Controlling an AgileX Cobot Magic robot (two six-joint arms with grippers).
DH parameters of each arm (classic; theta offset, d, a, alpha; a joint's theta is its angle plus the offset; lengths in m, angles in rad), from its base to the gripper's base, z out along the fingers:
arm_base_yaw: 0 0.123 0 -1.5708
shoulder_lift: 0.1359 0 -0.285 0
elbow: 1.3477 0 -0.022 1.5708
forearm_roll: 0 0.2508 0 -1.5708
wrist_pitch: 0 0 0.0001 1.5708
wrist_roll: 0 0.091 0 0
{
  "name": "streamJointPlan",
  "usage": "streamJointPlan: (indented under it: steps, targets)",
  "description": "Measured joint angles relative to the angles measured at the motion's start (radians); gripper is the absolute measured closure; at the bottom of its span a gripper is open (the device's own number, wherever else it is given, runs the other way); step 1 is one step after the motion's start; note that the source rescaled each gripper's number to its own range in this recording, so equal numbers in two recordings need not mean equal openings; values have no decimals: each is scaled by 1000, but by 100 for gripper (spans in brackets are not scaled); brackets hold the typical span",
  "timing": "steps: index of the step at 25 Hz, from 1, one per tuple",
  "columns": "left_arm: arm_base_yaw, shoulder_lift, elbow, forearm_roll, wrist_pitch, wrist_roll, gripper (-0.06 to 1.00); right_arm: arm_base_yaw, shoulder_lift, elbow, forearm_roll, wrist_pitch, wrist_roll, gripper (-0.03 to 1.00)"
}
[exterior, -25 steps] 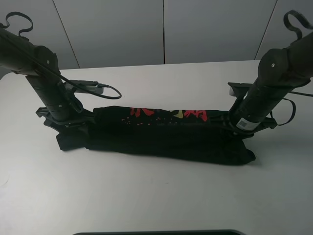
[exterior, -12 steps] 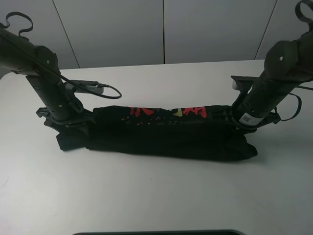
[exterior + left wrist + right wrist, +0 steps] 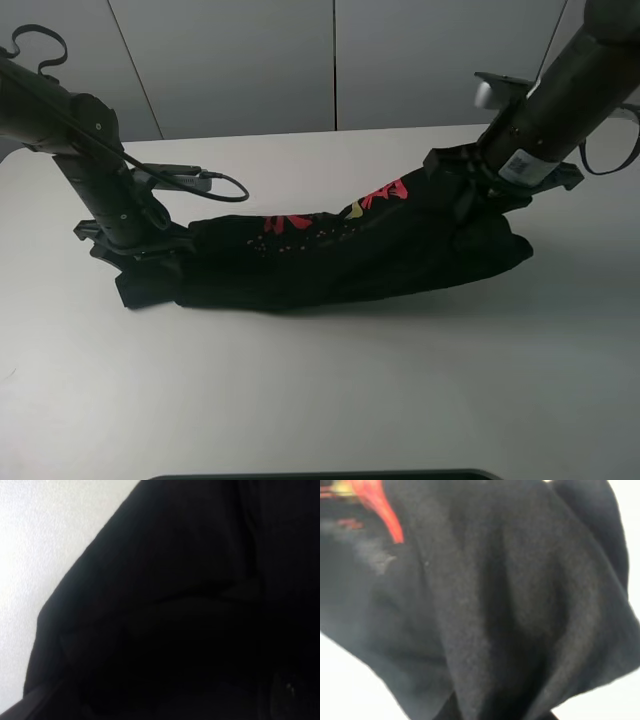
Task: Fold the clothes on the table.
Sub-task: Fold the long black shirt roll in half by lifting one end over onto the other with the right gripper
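The clothes, a black T-shirt with red and yellow print, lie as a long folded strip across the white table. My right gripper is shut on the strip's right end and holds it lifted off the table toward the back, its fingertips buried in the cloth. That raised end hangs in folds. My left gripper rests low at the strip's left end with its jaws spread wide, open. Black cloth fills the left wrist view beside bare table. The right wrist view shows bunched cloth with a red mark.
A black cable loops over the table behind the left arm. Grey wall panels stand behind the table's far edge. A dark edge shows at the very front of the exterior view.
My right gripper has risen and moved toward the back, pulling the shirt's right end up off the table. The left arm and the left end have not moved.
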Motion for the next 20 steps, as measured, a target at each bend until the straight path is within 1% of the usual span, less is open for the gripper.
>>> streamJointPlan:
  steps: [1,3,7,10,13,16,19,20]
  targets:
    - [0,0,0,0,0,0,-4,0,-2,-14,40,20,-35,89]
    - [0,0,0,0,0,0,-4,0,-4,-30,151,42,-103,89]
    - [0,0,0,0,0,0,-4,0,-4,-34,371,52,-248,89]
    - [0,0,0,0,0,0,-4,0,13,-34,501,56,-329,89]
    - [0,0,0,0,0,0,-4,20,49,-36,557,52,-368,89]
    - [0,0,0,-2,0,0,-4,81,102,-36,608,33,-404,89]
    - [0,0,0,-2,0,0,-4,150,166,-38,701,-9,-464,89]
    - [0,0,0,-2,0,0,-4,166,189,-38,745,-20,-492,89]
